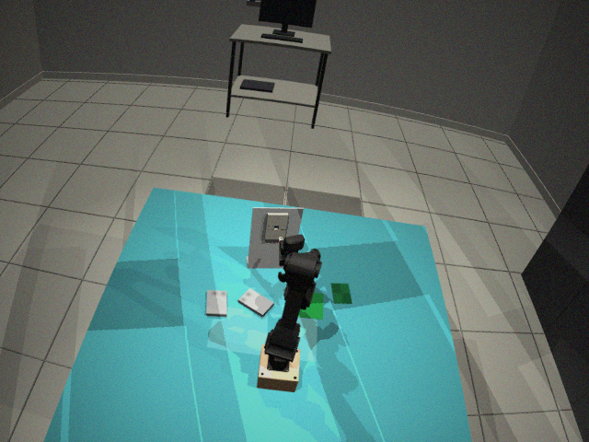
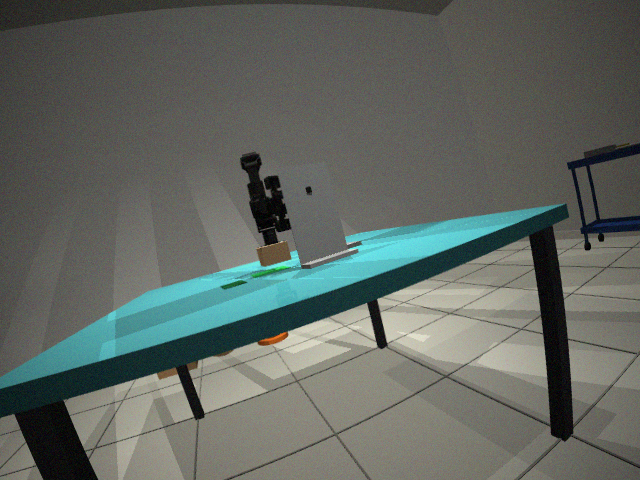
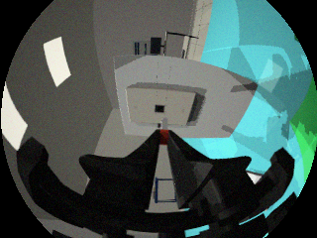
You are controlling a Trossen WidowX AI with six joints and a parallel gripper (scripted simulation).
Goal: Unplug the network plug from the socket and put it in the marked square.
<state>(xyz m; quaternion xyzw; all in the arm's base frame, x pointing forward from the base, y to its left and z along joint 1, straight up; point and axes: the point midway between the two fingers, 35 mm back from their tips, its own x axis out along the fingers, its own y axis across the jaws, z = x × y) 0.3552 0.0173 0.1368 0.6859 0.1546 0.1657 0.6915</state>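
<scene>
Hand: black, two-fingered (image 1: 282,242) (image 3: 163,133), narrowly open, its fingertips closed on the plug; set before the lower part of the faceplate.
Plug: small, with a red body (image 3: 163,137) and a pale end reaching toward the faceplate; gripped between the fingertips, out of the socket, above the bench. Its thin tab is too small to make out.
Socket: small dark opening (image 1: 275,227) (image 3: 159,108) in the middle of the faceplate, in plain sight, with the plug apart from it.
Faceplate: pale, rectangular (image 1: 284,219) (image 3: 144,99), mounted on the panel front.
Panel: grey, upright (image 1: 259,257) (image 2: 315,222) (image 3: 218,111), standing on the bench; a small dark opening shows in its back.
Bench: turquoise top (image 1: 213,404) (image 2: 361,304) (image 3: 223,30), dark legs.
Green square, bright (image 1: 314,308) (image 2: 269,271) (image 3: 307,144): flat on the bench, partly covered by the arm in the top view.
Green square, dark (image 1: 340,293) (image 2: 233,284) (image 3: 304,109): flat, just beside the bright one. Which of the two is the marked square, cannot tell.
Slabs: two, pale; one (image 1: 216,303) lying squarer to the bench, the other (image 1: 256,302) turned askew beside it, between it and the arm.
Arm: black, jointed (image 1: 297,295) (image 2: 261,206), on a wooden block (image 1: 278,382) (image 2: 273,254), reaching toward the panel.
</scene>
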